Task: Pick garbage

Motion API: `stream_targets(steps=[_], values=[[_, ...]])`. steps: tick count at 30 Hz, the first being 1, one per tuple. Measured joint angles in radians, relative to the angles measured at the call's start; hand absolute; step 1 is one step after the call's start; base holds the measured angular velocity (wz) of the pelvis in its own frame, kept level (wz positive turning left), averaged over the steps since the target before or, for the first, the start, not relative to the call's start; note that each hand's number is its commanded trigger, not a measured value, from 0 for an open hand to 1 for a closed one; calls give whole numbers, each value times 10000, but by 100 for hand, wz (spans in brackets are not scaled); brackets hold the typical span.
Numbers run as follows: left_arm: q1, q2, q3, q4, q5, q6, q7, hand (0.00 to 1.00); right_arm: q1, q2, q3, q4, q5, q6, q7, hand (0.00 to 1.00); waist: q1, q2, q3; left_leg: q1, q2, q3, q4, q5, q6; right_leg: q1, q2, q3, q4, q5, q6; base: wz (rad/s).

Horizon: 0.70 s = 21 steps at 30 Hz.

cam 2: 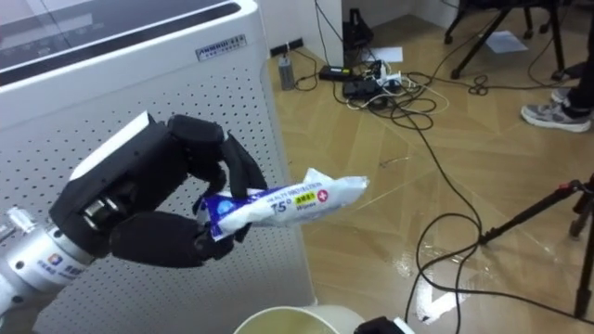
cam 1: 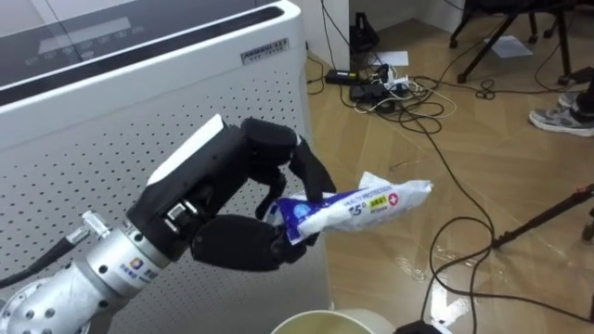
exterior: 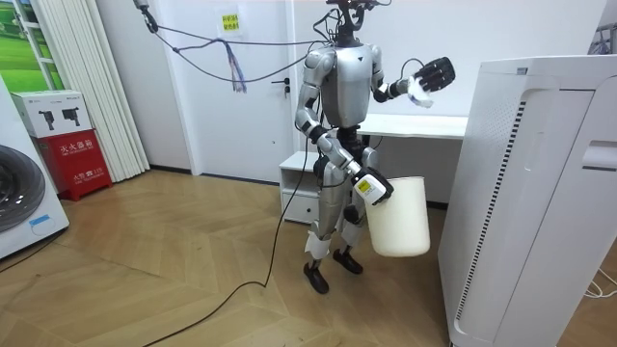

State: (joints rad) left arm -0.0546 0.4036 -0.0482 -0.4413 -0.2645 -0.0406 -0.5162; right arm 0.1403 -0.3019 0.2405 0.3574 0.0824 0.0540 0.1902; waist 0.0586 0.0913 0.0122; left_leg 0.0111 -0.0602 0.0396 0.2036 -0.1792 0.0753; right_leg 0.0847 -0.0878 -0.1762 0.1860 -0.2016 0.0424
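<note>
Left eye view: left robot hand (cam 1: 221, 193) pinches the white-blue packet (cam 1: 357, 206); centre it over the bin (cam 1: 320, 323) rim before loosening fingers.

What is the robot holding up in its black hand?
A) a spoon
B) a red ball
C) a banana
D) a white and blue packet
D: the left hand has its fingers curled round a white and blue packet, beside the white appliance.

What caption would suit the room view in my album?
Humanoid robot beside a tall white appliance, left hand raised gripping a blue-and-white packet, white bin at its right hand.
</note>
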Motion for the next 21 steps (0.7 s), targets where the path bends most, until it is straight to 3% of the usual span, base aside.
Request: stream_targets(steps=[6, 9, 16, 18, 21], values=[[502, 1, -198, 117, 17, -103, -4, 100, -45, -6, 118, 234, -12, -14, -23, 100, 13, 6, 0, -46, 15, 63, 12, 0, 0, -166, 3, 68, 75, 2, -5, -4], [1118, 6, -507, 764, 199, -109, -4, 100, -37, -21, 141, 234, -10, -15, -10, 100, -3, 34, -4, -384, 29, 94, 103, 11, 2, -509, 1, 75, 211, 7, -14, -4], [1210, -2, -1128, 2276, 491, -104, -3, 100, -490, -2, 143, 756, 368, -45, -54, 100, -36, -47, 53, -938, 62, 78, 283, 17, 1, -1006, 1, 68, 353, 21, -36, 0], [1211, -140, -1251, 2531, 645, -109, -3, 100, -857, 112, 208, 1184, 446, -199, -141, 100, -63, -135, 110, -1145, 85, 81, 330, 22, -7, -1205, 1, 110, 367, 41, -69, 0], [1162, -315, -1589, 3289, 632, -111, 23, 100, -1217, 146, 426, 1688, 450, -332, -363, 100, -166, -163, 116, -1414, 95, 41, 407, 24, -11, -1424, 8, 86, 411, 46, -76, 3]])
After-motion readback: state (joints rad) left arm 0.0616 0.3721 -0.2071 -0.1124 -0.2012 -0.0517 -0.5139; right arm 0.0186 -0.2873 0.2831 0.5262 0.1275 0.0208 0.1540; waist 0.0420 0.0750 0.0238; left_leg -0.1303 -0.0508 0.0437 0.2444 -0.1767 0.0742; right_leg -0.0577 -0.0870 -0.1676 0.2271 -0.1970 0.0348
